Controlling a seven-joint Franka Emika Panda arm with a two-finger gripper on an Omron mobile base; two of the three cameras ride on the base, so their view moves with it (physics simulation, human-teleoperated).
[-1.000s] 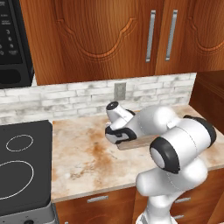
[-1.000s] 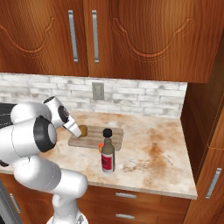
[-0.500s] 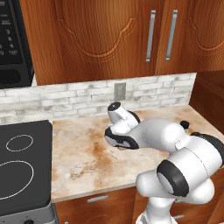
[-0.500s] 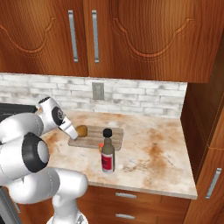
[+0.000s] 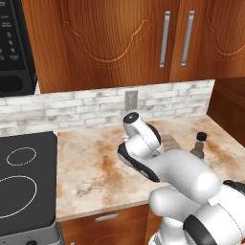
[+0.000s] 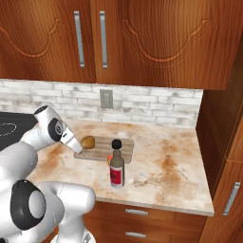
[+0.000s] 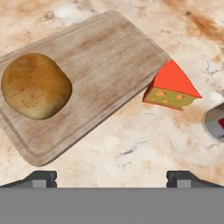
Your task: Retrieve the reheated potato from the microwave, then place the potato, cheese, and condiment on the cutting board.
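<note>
The potato [image 7: 36, 85] lies free on the left part of the cutting board [image 7: 105, 57]. Just off the board's edge, the cheese [image 7: 170, 87] rests on the counter, and the condiment [image 7: 216, 122] bottle's body pokes in at the right edge. My gripper [image 7: 111, 179] hovers above and back from the board, open, with nothing between its fingertips. From the right base view, the gripper [image 6: 77, 148] sits just left of the potato [image 6: 88, 142] on the cutting board [image 6: 107, 148], and the condiment [image 6: 116, 163] stands in front of the board. The microwave [image 5: 14, 43] hangs at the upper left.
A black stovetop [image 5: 24, 182] lies left of the marble counter [image 5: 91, 167]. Wooden cabinets [image 6: 142, 42] hang above a brick backsplash with an outlet [image 6: 106, 98]. A tall wooden side panel [image 6: 223, 142] closes the counter's right end.
My hand has drawn back to the left, off the board. The potato stays lying on the board. The jaws stay open.
</note>
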